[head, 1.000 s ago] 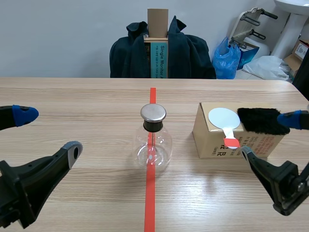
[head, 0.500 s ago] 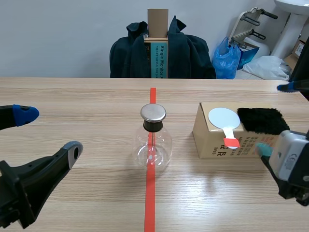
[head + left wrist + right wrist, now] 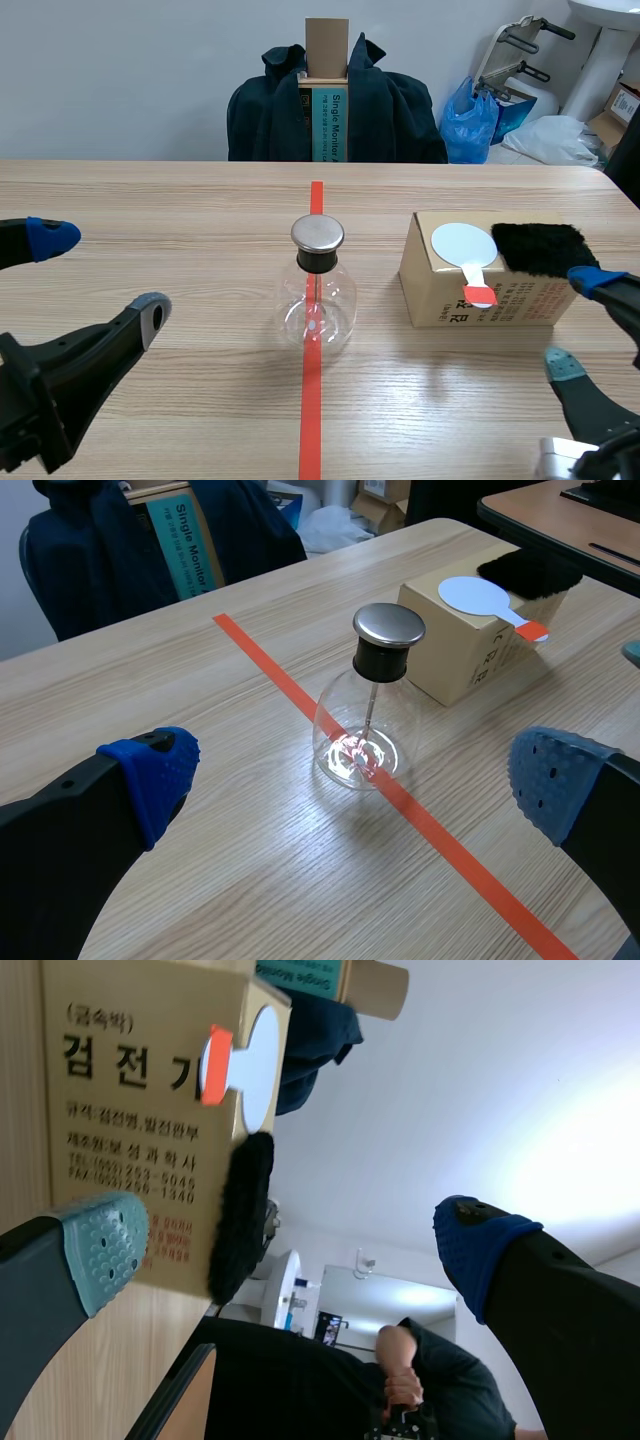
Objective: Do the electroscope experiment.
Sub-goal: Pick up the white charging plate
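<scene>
The electroscope, a clear glass flask [image 3: 318, 300] with a metal cap [image 3: 318, 234], stands on the red tape line mid-table. Right of it a cardboard box [image 3: 440, 290] carries a white round paddle [image 3: 463, 243] with a red handle and a black fur pad [image 3: 540, 249]. My left gripper [image 3: 100, 273] is open at the near left, well short of the flask [image 3: 365, 730]. My right gripper [image 3: 580, 323] is open, rolled on its side, near the box's front right corner. In the right wrist view the box [image 3: 130, 1080], paddle [image 3: 258, 1055] and fur [image 3: 240, 1220] lie ahead of the open gripper [image 3: 290, 1245].
A chair draped with a dark jacket [image 3: 335, 105] and an upright carton stands behind the far table edge. Blue bags and white equipment sit at the back right. A person [image 3: 400, 1370] shows in the background of the right wrist view.
The right gripper has rolled and dropped from the fur pad's level toward the near right corner. The left arm, flask and box have not moved.
</scene>
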Robot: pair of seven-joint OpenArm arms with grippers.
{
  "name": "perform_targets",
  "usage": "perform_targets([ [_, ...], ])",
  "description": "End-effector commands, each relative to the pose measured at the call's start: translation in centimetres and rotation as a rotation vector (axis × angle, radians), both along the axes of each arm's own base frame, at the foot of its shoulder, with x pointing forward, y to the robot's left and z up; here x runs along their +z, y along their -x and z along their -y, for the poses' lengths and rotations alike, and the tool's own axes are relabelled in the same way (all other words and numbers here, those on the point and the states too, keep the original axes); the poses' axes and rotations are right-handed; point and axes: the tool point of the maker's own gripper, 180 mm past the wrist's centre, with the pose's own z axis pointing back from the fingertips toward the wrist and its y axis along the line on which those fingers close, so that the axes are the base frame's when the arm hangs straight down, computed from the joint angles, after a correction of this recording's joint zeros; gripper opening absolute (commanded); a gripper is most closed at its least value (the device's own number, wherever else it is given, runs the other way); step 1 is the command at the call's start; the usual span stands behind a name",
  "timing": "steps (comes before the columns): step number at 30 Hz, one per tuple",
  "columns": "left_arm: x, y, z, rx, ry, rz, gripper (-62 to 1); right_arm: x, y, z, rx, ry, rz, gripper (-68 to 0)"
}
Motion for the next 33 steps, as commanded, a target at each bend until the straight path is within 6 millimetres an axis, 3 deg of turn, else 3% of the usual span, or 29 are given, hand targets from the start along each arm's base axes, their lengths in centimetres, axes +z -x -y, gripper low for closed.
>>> perform_targets([
  [1, 0.8, 0.0, 0.5, -0.01, 0.026, 0.022, 1.4, 1.4, -1.5, -0.3, -0.016, -0.006, 0.075, -9.1],
  [15, 0.8, 0.0, 0.5, -0.01, 0.026, 0.022, 1.4, -3.7, -5.5, -1.5, -0.271, -0.094, 0.014, -9.1],
  [22, 0.8, 0.0, 0.5, -0.01, 0.026, 0.022, 1.4, -2.6, -7.4, -3.5, -0.247, -0.124, 0.055, -9.1],
  [33, 0.8, 0.0, 0.5, -0.01, 0.026, 0.021, 1.4, -1.7, -8.0, -3.2, -0.243, -0.119, 0.097, -9.8],
])
